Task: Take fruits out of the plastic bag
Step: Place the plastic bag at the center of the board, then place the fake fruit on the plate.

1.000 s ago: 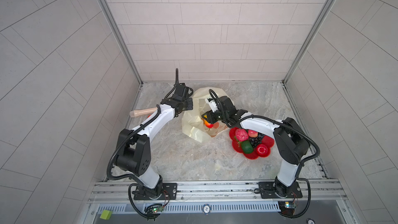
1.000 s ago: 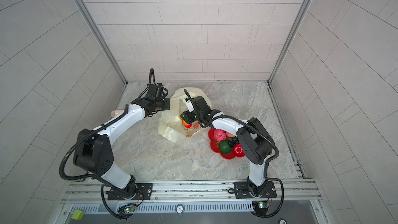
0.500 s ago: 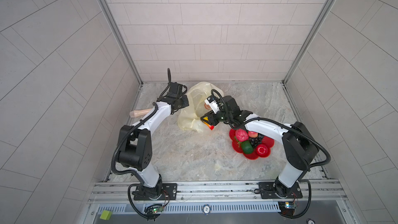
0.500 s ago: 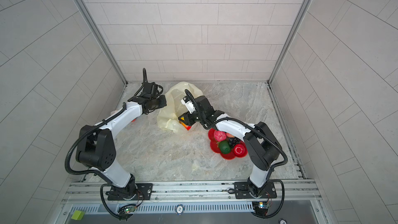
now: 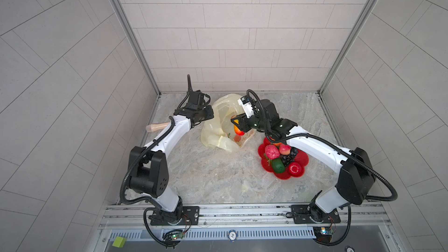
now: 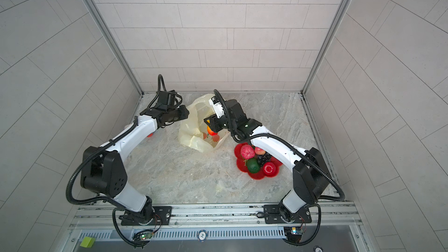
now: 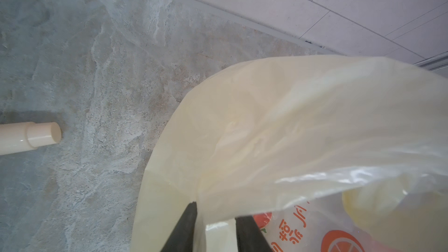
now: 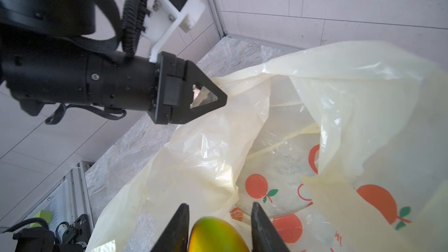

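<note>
The pale-yellow plastic bag lies at the back middle with its mouth held up. My left gripper is at the bag's rim, its jaws parted with the film still between them. My right gripper is over the bag's mouth, shut on a yellow-green to orange fruit. On the red plate sit a pink wrinkly fruit, a peach, dark grapes, a green oval fruit and a red round fruit.
A cream cylindrical handle lies on the marble floor by the left wall, behind my left forearm. Tiled walls close the back and both sides. My right forearm passes over the plate's far edge.
My left gripper drew the bag's rim up and to the left, bunching the bag, and its jaws have now parted. The right gripper kept hold of the fruit and lifted it up and toward the back.
</note>
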Controlling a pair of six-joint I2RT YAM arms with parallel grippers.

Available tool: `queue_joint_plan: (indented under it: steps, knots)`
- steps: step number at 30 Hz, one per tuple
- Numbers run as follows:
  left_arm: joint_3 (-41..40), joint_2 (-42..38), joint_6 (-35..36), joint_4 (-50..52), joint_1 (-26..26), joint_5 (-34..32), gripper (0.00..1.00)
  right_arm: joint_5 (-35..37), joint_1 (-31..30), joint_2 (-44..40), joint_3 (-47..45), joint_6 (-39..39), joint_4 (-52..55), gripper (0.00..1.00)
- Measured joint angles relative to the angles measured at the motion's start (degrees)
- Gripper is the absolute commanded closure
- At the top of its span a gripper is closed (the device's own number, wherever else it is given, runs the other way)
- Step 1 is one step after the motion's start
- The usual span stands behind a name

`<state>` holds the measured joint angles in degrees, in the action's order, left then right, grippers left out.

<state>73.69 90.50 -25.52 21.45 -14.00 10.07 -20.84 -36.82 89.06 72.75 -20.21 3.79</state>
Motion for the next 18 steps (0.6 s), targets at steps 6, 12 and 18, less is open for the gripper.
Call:
queue_joint_plan:
  steps: [6, 12, 18]
  knots:
    - [-0.8, -6.0, 0.7, 0.0, 0.0, 0.1, 0.57, 4.5, 0.0, -2.2, 1.2, -1.1, 3.9, 0.71]
    - [-0.8, -9.4, 1.2, -0.1, 0.0, 1.4, 0.53, 7.5, 0.0, -5.2, 3.1, -1.7, 7.8, 0.71]
    - [-0.7, -11.9, 2.0, 0.0, 0.0, 1.3, 0.52, 9.2, 0.1, -8.7, 3.3, -2.6, 10.9, 0.71]
